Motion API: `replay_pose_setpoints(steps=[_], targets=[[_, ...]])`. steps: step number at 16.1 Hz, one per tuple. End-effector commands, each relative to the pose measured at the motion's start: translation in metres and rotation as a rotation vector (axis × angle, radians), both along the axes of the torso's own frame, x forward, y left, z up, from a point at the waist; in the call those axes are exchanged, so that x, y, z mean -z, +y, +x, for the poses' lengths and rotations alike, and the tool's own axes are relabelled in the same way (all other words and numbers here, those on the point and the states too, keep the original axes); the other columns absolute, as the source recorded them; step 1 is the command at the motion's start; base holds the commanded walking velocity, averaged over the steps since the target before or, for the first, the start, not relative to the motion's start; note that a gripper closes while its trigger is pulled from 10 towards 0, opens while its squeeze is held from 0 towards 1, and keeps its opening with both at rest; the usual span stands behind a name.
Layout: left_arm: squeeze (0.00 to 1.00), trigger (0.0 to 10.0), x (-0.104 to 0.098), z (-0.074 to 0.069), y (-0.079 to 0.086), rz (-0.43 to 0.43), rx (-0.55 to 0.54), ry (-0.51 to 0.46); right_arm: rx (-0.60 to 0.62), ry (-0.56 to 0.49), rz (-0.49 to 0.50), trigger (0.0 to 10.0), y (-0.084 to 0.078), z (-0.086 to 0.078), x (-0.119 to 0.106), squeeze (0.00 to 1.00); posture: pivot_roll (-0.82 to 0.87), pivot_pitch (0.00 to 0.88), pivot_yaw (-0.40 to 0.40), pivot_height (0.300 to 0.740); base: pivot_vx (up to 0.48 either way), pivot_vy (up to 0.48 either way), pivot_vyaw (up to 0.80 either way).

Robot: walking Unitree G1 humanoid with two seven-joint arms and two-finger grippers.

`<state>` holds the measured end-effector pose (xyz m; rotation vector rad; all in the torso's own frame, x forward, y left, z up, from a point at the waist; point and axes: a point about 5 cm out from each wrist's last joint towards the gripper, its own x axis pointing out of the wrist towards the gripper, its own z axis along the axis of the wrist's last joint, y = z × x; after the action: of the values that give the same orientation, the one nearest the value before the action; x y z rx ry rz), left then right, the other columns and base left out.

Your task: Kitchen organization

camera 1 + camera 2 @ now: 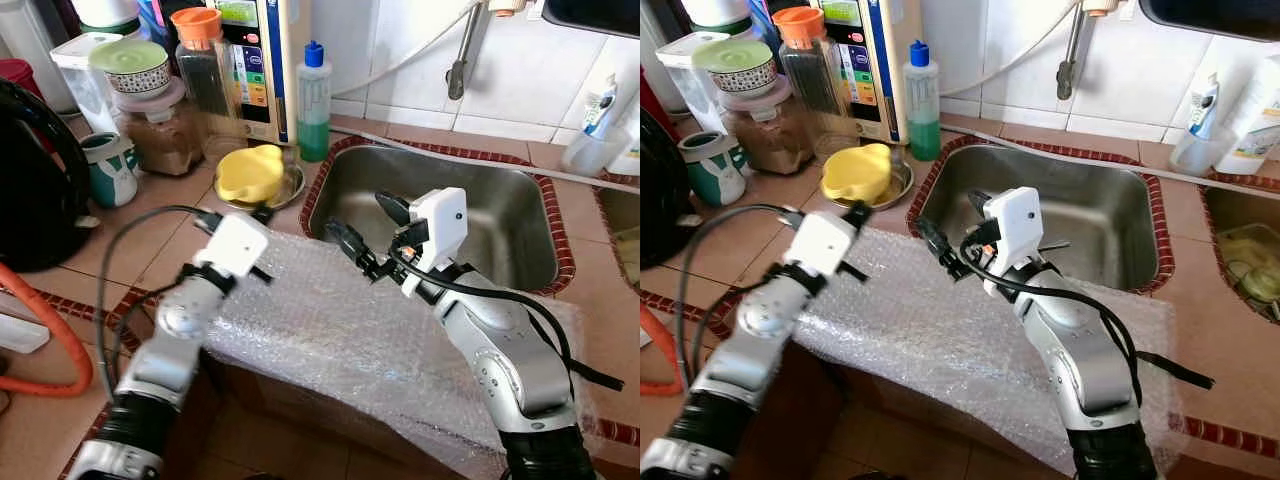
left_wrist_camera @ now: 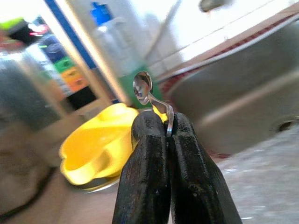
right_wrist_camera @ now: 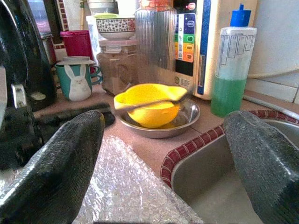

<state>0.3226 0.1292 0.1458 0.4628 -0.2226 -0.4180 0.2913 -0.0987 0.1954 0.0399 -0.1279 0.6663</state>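
My left gripper is shut on a small metal spoon, whose bowl sticks out past the fingertips. It hovers just in front of a yellow bowl that sits in a shallow steel dish on the counter. In the right wrist view the spoon crosses in front of the yellow bowl. My right gripper is open and holds nothing, above the left rim of the steel sink. Both arms reach over a sheet of bubble wrap on the counter's front edge.
A green soap bottle stands behind the dish. A rabbit mug, jars and a glass jug with an orange lid crowd the back left. A black kettle and an orange hose lie at far left.
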Motion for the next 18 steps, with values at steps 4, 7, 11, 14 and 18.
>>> replay_pose_setpoints(steps=[4,7,11,14,18], targets=[[0.00,0.0,-0.014,-0.005,-0.010,0.005,0.068,-0.068,0.039,-0.012,0.005,10.0,-0.005,0.006,-0.005,1.00,-0.05,0.018,0.047,0.740,0.000,0.000,0.00],[0.00,0.0,-0.034,-0.015,-0.022,0.073,0.176,-0.291,0.149,0.071,0.144,10.0,-0.017,0.017,-0.005,1.00,-0.05,0.014,0.045,0.740,0.000,0.000,0.00],[0.00,0.0,-0.037,-0.026,-0.037,0.108,0.295,-0.411,0.245,0.207,0.463,10.0,-0.037,0.034,-0.014,0.00,-0.05,0.008,0.043,0.740,0.000,0.000,0.00],[0.00,0.0,-0.025,-0.030,-0.044,0.153,0.363,-0.405,0.238,0.251,0.578,10.0,-0.040,0.038,-0.021,0.00,-0.05,0.005,0.044,0.740,0.000,0.000,0.00],[0.00,0.0,-0.017,-0.027,-0.049,0.164,0.368,-0.390,0.136,0.287,0.708,10.0,-0.034,0.033,-0.031,0.00,-0.06,0.009,0.043,0.740,0.000,0.000,0.00]])
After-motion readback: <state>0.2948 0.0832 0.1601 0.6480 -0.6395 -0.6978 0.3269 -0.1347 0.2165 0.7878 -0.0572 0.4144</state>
